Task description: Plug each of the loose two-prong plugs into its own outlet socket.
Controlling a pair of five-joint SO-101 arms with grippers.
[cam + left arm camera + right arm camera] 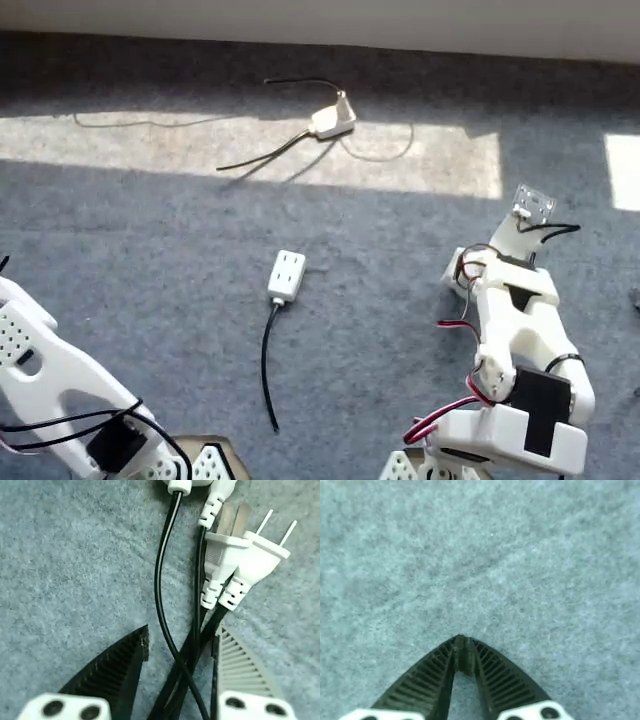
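As seen from the left wrist camera, the left pincer [181, 632] is spread wide with nothing gripped. Black cords [192, 655] run through the gap between its fingers; I can't tell if a finger touches them. Just past the fingertips lie two white plugs side by side and touching, flat on the grey carpeted bench [75, 570], prongs pointing away from the pincer: a flat-prong plug [222, 550] and a thin-prong plug [262, 555]. Neither is in a socket. A third black cord curves beside them up to a white collar [179, 485].

The right pincer [462, 642] is closed tip to tip, holding nothing, over bare grey carpet.

In the high view, the white outlet block [286, 275] lies mid-bench, sockets up, its black lead [267, 370] trailing toward the near edge. Well apart from it, in the sunlit strip, a small white piece [333, 120] lies with thin cords; I can't tell what it is. One arm [50, 390] sits lower left, another arm [515, 340] lower right.
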